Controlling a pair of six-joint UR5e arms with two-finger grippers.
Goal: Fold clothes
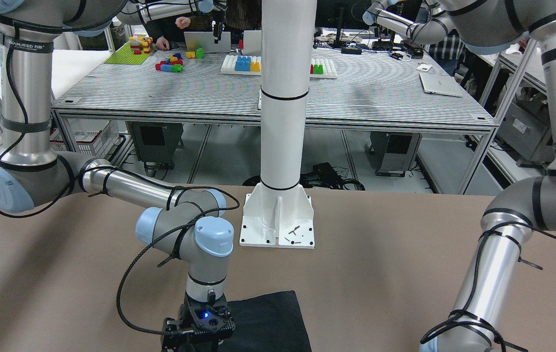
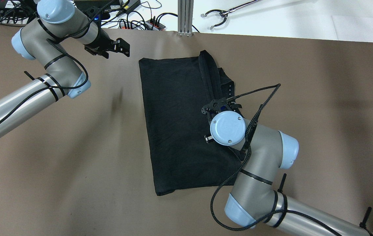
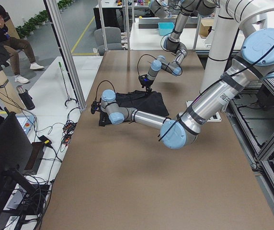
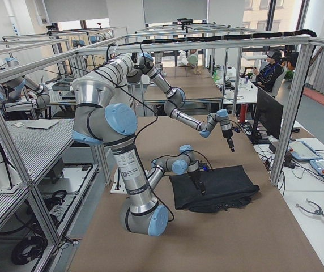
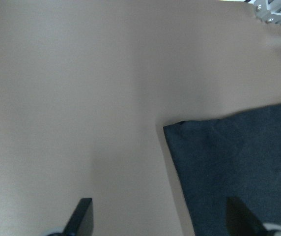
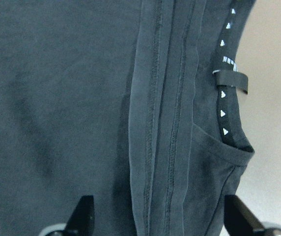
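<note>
One dark garment (image 2: 173, 114) is lying on one brown table (image 2: 75, 170). Two arms, left arm (image 2: 26, 95) and right arm (image 2: 258, 164), are reaching in, carrying one gripper each: left gripper (image 2: 124, 48), right gripper (image 2: 220, 104).

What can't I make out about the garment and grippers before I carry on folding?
- Overhead: the right gripper has its fingertips hidden under its own wrist, so contact with the black garment is unclear.
- Overhead: the right arm covers the garment's near right corner.
- Front-facing: the bottom edge cuts off most of the garment; the left gripper is out of frame.
- Side views: the folds are too small to read.
</note>
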